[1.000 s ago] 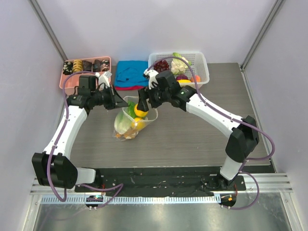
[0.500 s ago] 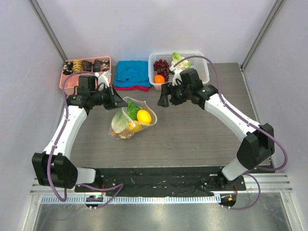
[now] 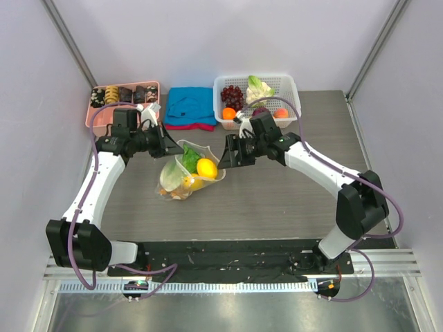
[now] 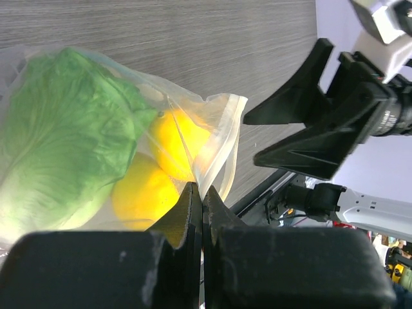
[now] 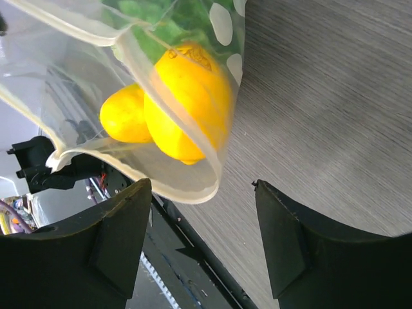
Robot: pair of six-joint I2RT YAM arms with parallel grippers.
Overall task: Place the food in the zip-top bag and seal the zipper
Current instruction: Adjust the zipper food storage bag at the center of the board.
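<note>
The zip-top bag lies in the middle of the table with its mouth held up and open. Inside are green lettuce, yellow round fruits and an orange piece at the bottom. My left gripper is shut on the bag's mouth edge, as the left wrist view shows, with lettuce and fruit behind the plastic. My right gripper is open and empty just right of the mouth. In the right wrist view the zipper strip curves between its fingers.
A white lattice basket at the back holds grapes, an orange fruit and other toy food. A blue cloth lies left of it. A pink tray with dark snack pieces stands at the back left.
My right gripper left a yellow fruit in the bag, pulled back toward the basket, then came down beside the bag's mouth. The left gripper kept its hold.
</note>
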